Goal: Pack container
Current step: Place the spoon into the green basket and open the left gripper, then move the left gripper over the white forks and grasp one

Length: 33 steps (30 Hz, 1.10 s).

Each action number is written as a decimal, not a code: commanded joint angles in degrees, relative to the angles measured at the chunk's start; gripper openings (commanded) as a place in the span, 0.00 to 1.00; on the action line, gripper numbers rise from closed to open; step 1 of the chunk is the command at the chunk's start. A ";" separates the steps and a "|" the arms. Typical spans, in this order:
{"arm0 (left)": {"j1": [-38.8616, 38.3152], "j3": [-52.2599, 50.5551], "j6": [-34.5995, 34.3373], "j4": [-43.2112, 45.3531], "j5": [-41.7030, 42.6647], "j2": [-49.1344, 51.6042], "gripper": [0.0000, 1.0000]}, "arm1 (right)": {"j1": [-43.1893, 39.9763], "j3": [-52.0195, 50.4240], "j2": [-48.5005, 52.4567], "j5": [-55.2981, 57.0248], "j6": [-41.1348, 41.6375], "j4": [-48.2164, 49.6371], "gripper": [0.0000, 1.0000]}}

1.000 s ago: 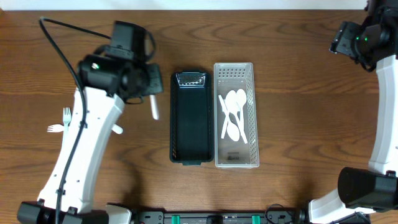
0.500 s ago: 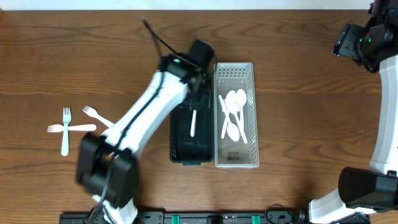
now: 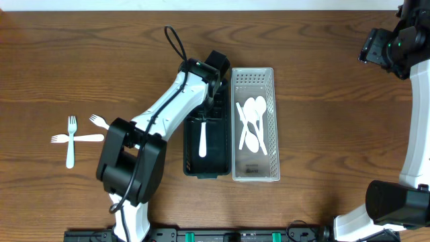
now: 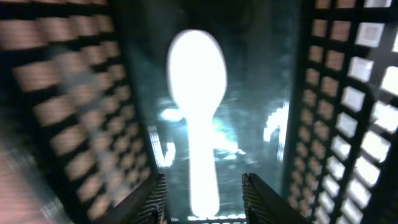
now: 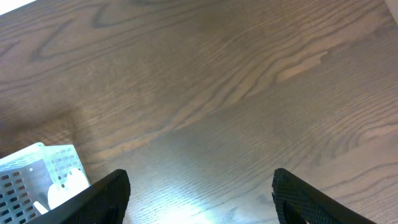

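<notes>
A black basket (image 3: 190,101) and a white basket (image 3: 269,87) stand side by side mid-table. One white spoon (image 3: 202,139) lies on the black basket's floor; in the left wrist view this spoon (image 4: 198,112) lies just beyond my fingers. My left gripper (image 3: 210,111) (image 4: 208,199) is open over the black basket and holds nothing. Several white spoons (image 3: 252,124) lie in the white basket. Three white forks (image 3: 71,138) lie on the table at the left. My right gripper (image 3: 383,48) (image 5: 199,199) is open and empty at the far right.
The white basket's corner (image 5: 37,174) shows at the lower left of the right wrist view, with bare wooden table (image 5: 249,93) beyond it. The left arm's black cable (image 3: 176,44) loops above the black basket.
My left arm swung from the table's left side to over the black basket with a white spoon. The spoon now lies loose in the basket, and the jaws are open.
</notes>
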 commanded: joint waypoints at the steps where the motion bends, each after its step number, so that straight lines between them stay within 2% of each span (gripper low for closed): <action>1: 0.09 2.93 4.79 -1.07 -7.80 -7.06 0.46 | -0.42 0.07 -0.83 0.04 -0.94 -0.11 0.76; 3: 0.61 3.34 5.44 -1.18 -8.41 -11.32 0.57 | -0.42 0.07 -0.83 0.04 -1.57 -0.13 0.77; 5: 1.62 3.34 5.40 -1.07 -8.72 -15.63 0.81 | -0.42 0.07 -0.83 0.07 -2.01 -0.28 0.77; 7: 3.65 3.34 5.38 -1.22 -9.18 -20.44 0.87 | -0.42 0.07 -0.83 0.07 -2.45 -0.52 0.77; 12: 13.84 3.32 2.08 -3.34 -9.60 -28.22 0.93 | -0.42 0.07 -0.83 0.07 -3.06 -1.40 0.77; 18: 30.93 2.25 -6.34 -6.45 -9.22 -28.24 0.98 | -0.42 0.07 -0.83 0.04 -3.04 -2.45 0.77; 24: 41.90 -1.95 -11.54 -4.20 -8.72 -22.40 0.99 | -0.39 0.07 -0.83 0.02 -2.99 -3.93 0.77; 33: 47.78 -2.89 -16.31 -1.73 -8.24 -6.71 0.99 | -0.39 0.07 -0.83 0.02 -2.82 -5.95 0.77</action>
